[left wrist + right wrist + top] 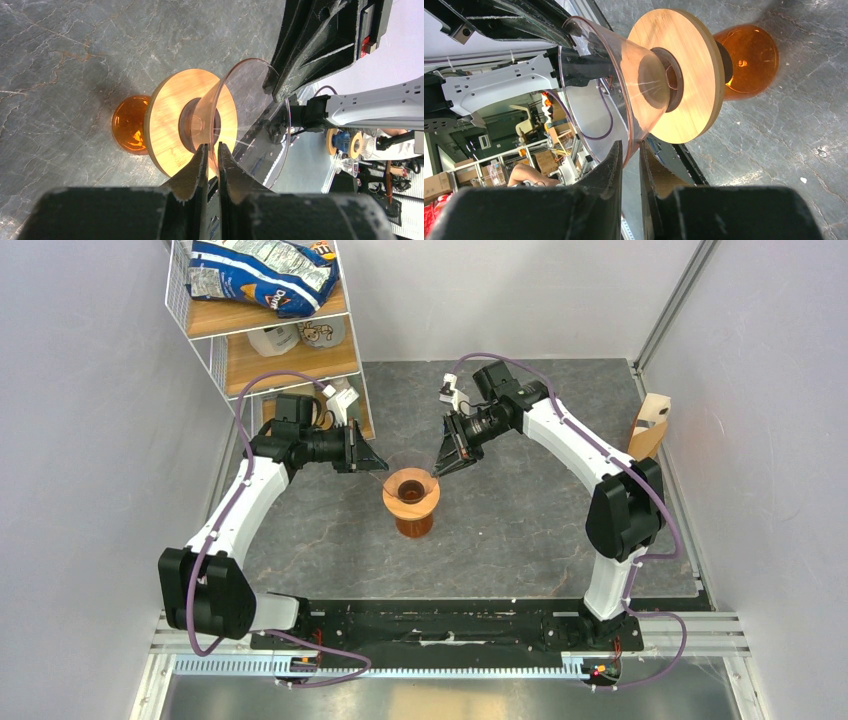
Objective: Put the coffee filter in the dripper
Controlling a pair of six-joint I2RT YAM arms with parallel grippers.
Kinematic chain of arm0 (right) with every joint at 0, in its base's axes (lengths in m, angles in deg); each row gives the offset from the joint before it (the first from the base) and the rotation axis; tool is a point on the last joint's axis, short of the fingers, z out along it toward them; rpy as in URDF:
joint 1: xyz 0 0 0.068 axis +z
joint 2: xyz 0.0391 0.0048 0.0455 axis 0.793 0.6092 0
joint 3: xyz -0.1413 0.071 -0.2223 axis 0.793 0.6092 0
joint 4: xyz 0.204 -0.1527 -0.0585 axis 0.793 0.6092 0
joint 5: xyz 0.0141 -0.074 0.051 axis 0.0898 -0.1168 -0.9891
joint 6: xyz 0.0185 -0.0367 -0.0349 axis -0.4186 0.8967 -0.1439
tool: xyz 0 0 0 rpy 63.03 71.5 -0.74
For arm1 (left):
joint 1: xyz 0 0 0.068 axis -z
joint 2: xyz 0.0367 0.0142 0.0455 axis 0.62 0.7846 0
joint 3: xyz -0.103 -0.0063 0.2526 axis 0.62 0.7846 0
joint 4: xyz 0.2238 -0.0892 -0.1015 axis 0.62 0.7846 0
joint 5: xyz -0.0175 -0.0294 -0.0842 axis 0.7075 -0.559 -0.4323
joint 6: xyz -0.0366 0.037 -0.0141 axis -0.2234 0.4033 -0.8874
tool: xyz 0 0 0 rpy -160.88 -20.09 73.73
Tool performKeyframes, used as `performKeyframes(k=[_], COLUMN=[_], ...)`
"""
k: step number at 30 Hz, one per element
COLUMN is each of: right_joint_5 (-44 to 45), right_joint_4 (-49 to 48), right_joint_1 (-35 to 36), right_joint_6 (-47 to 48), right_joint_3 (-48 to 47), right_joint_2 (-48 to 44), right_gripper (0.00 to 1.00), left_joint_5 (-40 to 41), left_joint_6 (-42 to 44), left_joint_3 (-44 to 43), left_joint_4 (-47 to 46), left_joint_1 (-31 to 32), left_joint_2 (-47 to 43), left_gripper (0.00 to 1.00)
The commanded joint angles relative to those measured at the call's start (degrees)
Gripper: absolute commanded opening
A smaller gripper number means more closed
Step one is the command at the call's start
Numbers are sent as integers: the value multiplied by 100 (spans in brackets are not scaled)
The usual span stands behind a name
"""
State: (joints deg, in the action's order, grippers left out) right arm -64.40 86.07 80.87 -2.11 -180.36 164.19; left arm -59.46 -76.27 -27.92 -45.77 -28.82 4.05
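Note:
The dripper's light-wood ring [396, 506] sits on an amber glass vessel [413, 526] at the table's middle, with a clear cone [255, 100] seated in its dark centre hole. The cone looks empty. My left gripper [384, 469] is shut on the cone's left rim, seen in the left wrist view [212, 150]. My right gripper [438, 471] pinches the opposite rim, seen in the right wrist view [629, 147]. The ring [689, 65] and vessel [749, 55] also show there. A tan-brown coffee filter [642, 446] rests in the pale wooden stand [655, 408] at the right wall.
A white wire shelf [215, 365] stands at the back left, holding a blue snack bag [265, 275] and jugs, close behind my left arm. The grey stone table [520, 530] ends at a black rail by the arm bases.

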Motion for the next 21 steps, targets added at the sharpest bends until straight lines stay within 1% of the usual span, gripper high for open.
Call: performKeyframes(k=[1,21], right_joint_5=[717,885], right_joint_4=[119,132], right_joint_1=[91,81], right_joint_6=[531,669], right_joint_3=[221,381], right_joint_2=[376,626], right_gripper=[16,15], left_joint_5=[797,825], left_joint_6=[633,721], left_joint_3=[424,462], left_joint_4=[535,518], left_joint_1=[91,96], left_joint_2=[293,435], left_gripper=[2,2])
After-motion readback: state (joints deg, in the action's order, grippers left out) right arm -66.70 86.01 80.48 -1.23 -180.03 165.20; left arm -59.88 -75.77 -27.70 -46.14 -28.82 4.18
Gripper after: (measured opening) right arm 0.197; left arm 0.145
